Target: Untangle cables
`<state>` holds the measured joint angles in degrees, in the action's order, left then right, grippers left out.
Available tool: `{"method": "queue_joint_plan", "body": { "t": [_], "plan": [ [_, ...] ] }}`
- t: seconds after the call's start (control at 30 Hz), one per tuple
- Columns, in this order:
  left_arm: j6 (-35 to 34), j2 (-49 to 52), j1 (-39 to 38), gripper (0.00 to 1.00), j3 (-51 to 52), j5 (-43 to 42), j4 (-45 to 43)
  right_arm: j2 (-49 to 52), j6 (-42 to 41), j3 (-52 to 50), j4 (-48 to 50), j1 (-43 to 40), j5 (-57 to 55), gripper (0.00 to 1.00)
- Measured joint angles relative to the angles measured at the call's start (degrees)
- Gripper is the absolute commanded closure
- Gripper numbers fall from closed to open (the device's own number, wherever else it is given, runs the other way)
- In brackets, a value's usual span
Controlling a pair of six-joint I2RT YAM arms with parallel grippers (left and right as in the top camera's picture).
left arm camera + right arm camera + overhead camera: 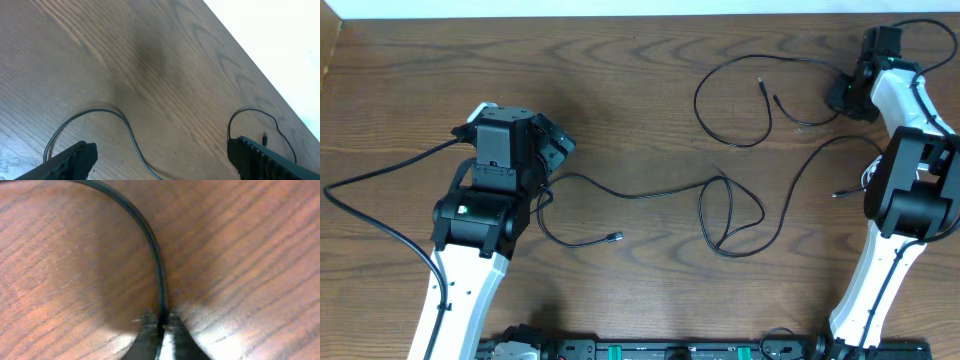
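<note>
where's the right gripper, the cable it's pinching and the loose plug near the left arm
right gripper (161,324): right wrist view, between its shut fingertips
black cable (150,235): right wrist view, curve above the fingertips
loose plug (617,237): overhead view, the cable's free tip

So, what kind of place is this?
Likely a robotics lab bench, not a home: a left arm and a right arm stand at one wooden table, with thin cables laid on it.

Even, fairly bright light from above lit the desk, leaving only soft shadows. The left wrist view blew out white at far right. Close up, the black cable and right end effector looked blurred, a dim shadow spreading left.
</note>
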<state>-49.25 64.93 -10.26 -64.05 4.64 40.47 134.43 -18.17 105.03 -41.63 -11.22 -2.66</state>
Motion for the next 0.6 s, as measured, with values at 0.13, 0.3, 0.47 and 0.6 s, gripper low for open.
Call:
{"method": "queue_joint_plan", "body": {
  "t": [0.13,0.3,0.47,0.6],
  "plan": [
    [0.00,0.00,0.00,0.10,0.00,0.00,0.00,-0.02,-0.09,0.13,-0.39,0.07,0.48,0.99],
    [0.00,0.00,0.00,0.10,0.00,0.00,0.00,-0.48,-0.66,-0.07,0.15,-0.04,4.55,0.99],
    [0.00,0.00,0.00,0.10,0.00,0.00,0.00,-4.55,-1.18,-1.38,0.66,0.02,7.69,0.99],
    [0.00,0.00,0.00,0.10,0.00,0.00,0.00,-12.46,-1.81,-1.42,-0.15,0.07,8.81,0.99]
  ]
}}
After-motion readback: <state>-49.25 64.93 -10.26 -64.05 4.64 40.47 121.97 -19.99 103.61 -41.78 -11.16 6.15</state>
